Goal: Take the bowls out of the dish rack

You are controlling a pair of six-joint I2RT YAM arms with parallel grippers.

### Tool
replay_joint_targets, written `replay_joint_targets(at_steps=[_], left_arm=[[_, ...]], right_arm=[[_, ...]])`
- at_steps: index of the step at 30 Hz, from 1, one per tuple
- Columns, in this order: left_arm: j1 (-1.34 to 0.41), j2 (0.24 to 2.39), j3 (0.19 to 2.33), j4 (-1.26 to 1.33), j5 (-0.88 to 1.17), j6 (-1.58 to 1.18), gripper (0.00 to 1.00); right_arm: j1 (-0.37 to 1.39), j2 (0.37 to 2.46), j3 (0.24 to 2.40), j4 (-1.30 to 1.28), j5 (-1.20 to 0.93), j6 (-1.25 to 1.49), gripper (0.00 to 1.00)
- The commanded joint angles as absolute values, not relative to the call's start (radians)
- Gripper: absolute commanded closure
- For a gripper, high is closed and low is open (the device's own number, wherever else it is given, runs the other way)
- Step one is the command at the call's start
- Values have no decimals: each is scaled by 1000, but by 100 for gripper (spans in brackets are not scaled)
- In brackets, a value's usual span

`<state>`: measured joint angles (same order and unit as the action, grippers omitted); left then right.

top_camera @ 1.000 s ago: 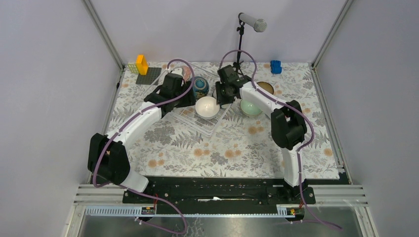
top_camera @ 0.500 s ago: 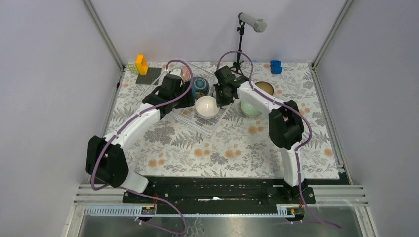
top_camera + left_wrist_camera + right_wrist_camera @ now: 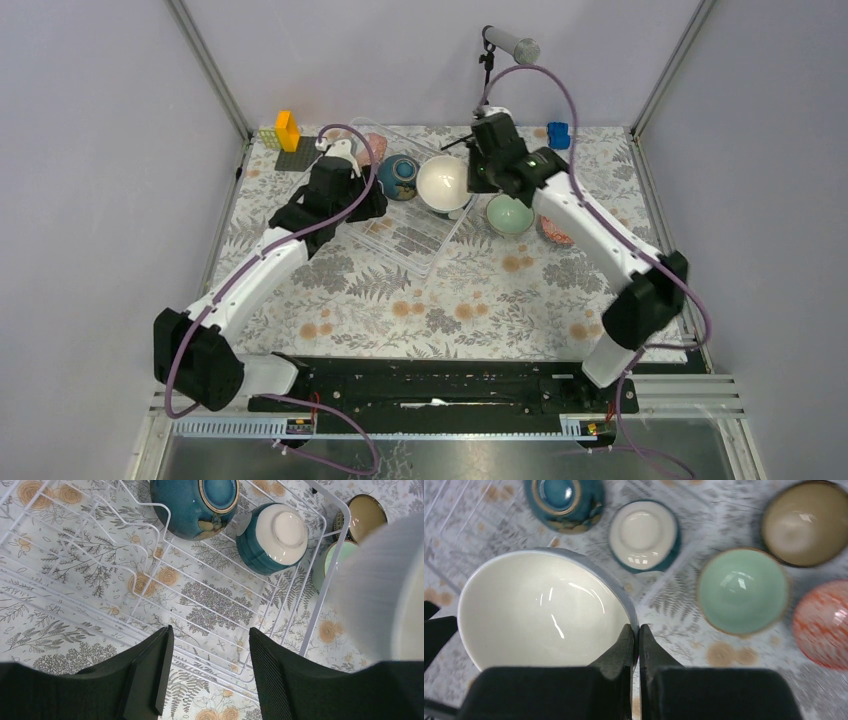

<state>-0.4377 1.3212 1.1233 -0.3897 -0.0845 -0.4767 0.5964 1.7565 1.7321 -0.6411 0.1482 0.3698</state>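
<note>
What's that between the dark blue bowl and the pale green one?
An upside-down teal bowl with a white base, clearest in the right wrist view.

at least six bowls (image 3: 544, 612) (image 3: 561, 497) (image 3: 644, 532) (image 3: 806, 522) (image 3: 741, 590) (image 3: 824, 625), one dish rack (image 3: 405, 238), two arms (image 3: 270, 265) (image 3: 600, 235).

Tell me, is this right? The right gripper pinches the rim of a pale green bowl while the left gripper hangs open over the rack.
Not quite: the right gripper pinches the rim of the white bowl; the pale green bowl stands apart, ungripped, as the right wrist view shows. The left gripper does hang open over the dish rack.
</note>
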Motion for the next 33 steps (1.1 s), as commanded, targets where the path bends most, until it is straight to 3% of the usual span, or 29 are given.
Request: replay_joint_targets(at_steps=[1, 4, 9, 16, 21, 33], left_arm=[[-437, 1237, 1076, -313, -123, -496, 38], [-437, 1205, 1051, -296, -124, -508, 38], [-437, 1190, 1041, -284, -106, -520, 38], [-437, 1208, 1034, -268, -62, -533, 37], [-438, 1212, 1030, -268, -53, -534, 37], [-438, 1203, 1020, -268, -68, -526, 37]], right_arm=[[602, 1537, 1556, -632, 431, 460, 100], [575, 1401, 1390, -632, 511, 537, 100], [448, 1235, 1158, -630, 383, 640, 100], [347, 1202, 978, -627, 418, 720, 100], [314, 1293, 1013, -585, 377, 709, 100], [274, 1562, 1333, -603, 347, 741, 100]])
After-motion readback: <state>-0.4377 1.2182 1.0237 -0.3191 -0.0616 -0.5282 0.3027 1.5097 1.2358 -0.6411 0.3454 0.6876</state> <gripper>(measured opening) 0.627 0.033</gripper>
